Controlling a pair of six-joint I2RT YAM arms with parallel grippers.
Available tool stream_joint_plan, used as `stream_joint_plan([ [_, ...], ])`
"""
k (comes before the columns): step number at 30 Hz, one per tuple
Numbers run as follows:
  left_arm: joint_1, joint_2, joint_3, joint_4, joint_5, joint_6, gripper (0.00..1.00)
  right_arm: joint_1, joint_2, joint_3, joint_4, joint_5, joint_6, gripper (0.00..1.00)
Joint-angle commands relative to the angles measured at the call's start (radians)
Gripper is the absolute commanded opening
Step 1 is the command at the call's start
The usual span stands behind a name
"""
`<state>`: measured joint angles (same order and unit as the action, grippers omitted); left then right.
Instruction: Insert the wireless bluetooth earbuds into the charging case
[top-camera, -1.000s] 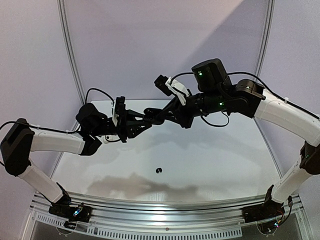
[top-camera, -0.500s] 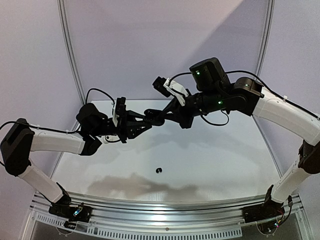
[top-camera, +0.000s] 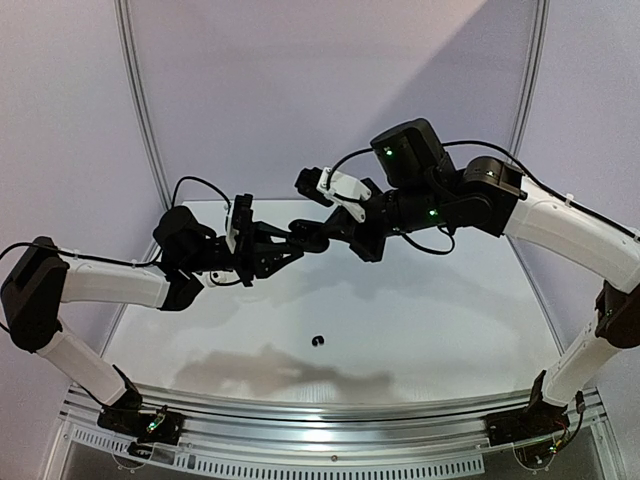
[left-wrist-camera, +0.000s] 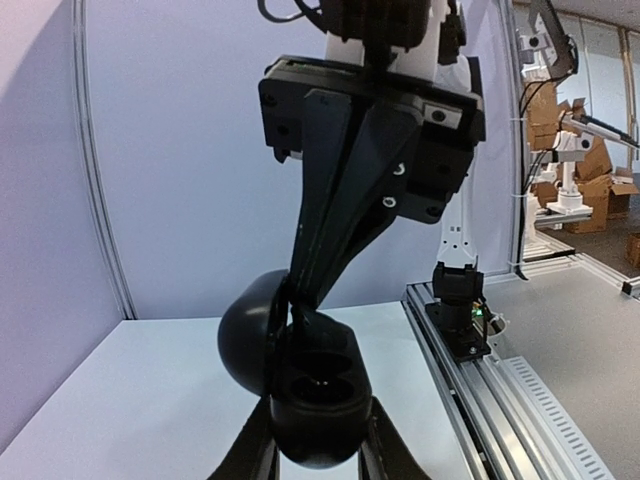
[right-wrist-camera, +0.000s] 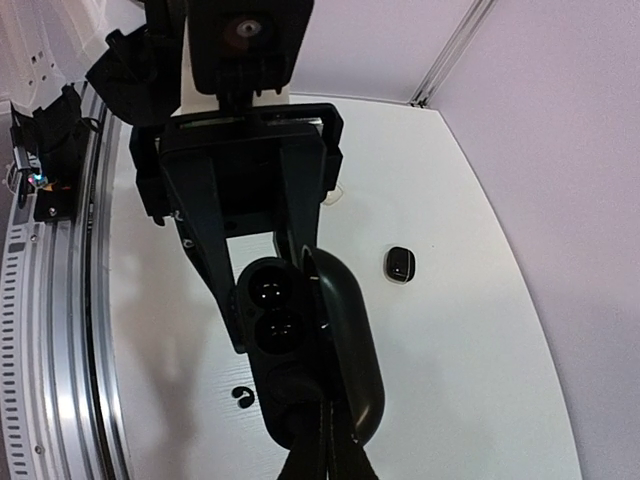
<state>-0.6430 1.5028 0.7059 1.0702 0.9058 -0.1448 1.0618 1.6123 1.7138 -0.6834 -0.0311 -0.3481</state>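
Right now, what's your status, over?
Left gripper shut on open case, held up. Right gripper shut, tips at case. One earbud on table. Nothing blocking.

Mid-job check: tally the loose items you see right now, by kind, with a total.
Glossy black oval charging case, lid open, gripped by left claw: 1
Black hook-shaped earbud lying on white table: 1
Small black rounded piece farther out on the table, kind unclear: 1
Total: 3
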Motion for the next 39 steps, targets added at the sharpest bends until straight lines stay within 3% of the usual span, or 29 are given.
stream_joint_plan([
  [1,0.01,-0.004,0.032,0.023,-0.003,-0.015,0.0,0.032,0.033,0.021,-0.009,0.026,-0.088,0.0],
  [20,0.023,-0.004,0.032,0.025,-0.017,-0.018,0.0,0.071,0.098,0.091,-0.093,0.079,-0.216,0.0],
  [32,0.025,-0.005,0.026,0.032,-0.016,-0.018,0.0,0.07,0.092,0.079,-0.046,0.117,-0.179,0.13],
  [39,0.025,-0.011,0.021,0.034,-0.018,-0.014,0.0,0.071,0.094,0.079,-0.059,0.136,-0.198,0.0],
])
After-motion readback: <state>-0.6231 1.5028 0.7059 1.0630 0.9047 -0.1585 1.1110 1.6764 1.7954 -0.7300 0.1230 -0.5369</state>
